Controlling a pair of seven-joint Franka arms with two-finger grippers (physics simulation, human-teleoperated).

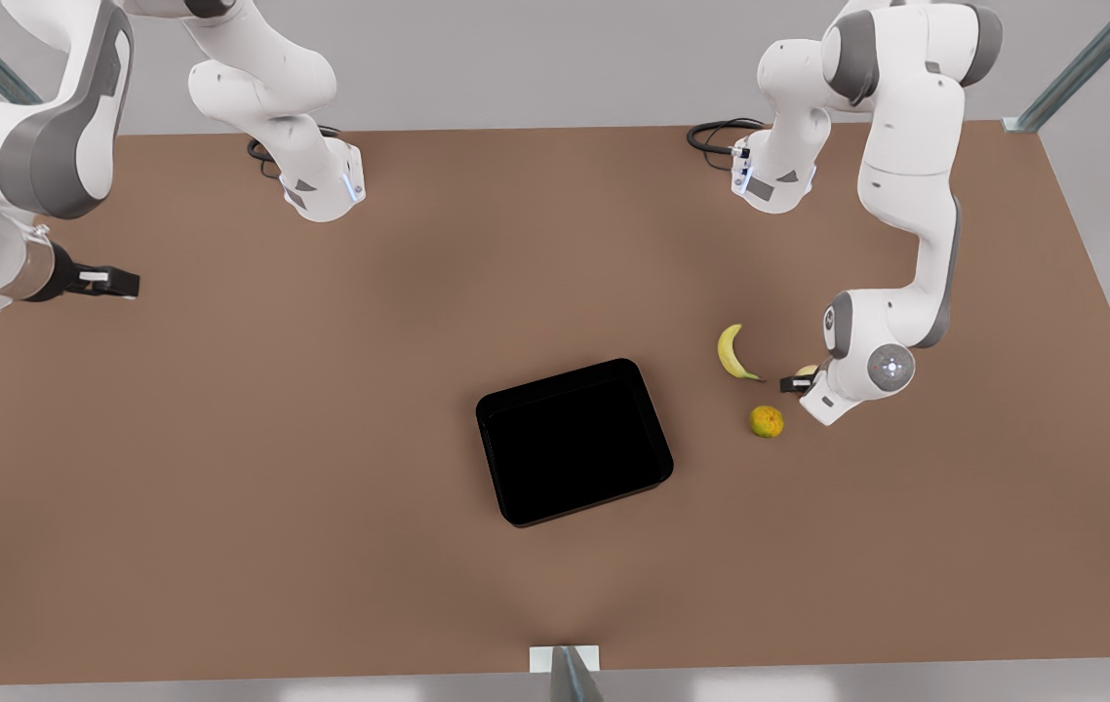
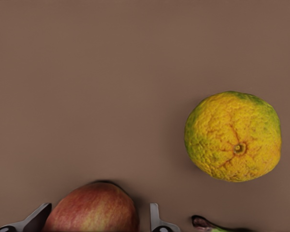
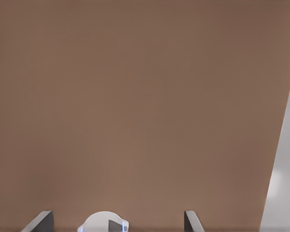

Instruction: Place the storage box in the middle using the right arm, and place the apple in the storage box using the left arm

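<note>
While the storage box (image 1: 574,442) sat on the brown desk (image 1: 321,439) near its middle, slightly skewed, the action was over on the front view's right. There the left gripper (image 1: 795,381) was down at desk level by the fruit, its fingers (image 2: 157,220) spread to either side of the apple (image 2: 94,208), close to it but, as far as I could judge, not yet clamped. The apple lay beside the banana (image 1: 733,352) and the orange (image 1: 767,421), so the low approach looked meant to slip in without nudging either. The right gripper (image 1: 111,284) hung high at the front view's left edge, fingers (image 3: 38,222) apart and holding nothing, waiting well away from the box, presumably to keep the way clear.
</note>
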